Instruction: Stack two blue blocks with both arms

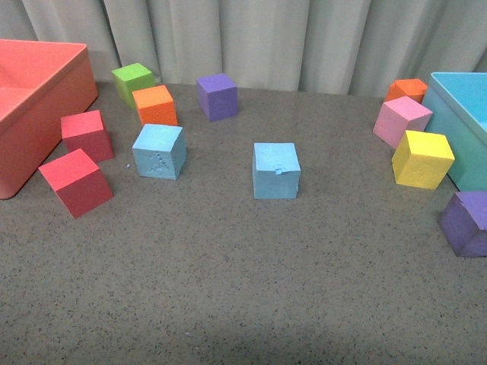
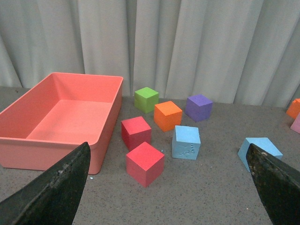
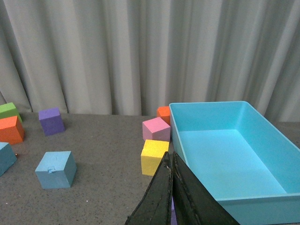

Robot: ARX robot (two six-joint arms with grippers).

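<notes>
Nothing stacked yet: the embossed blue block point(image 1: 159, 151) and the nicked blue block point(image 1: 275, 170) sit apart on the table point(image 1: 228, 289) (neither one gripped). The left gripper point(image 2: 168, 147) is spread wide and empty, and the right gripper point(image 3: 169, 157) is pinched together on nothing.

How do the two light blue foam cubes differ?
The left light blue foam cube bears faint embossed marks on its front face; the middle light blue foam cube has a small nick at its top front edge. The left one sits near the orange foam cube; the middle one stands alone. Both match in colour and size.
</notes>
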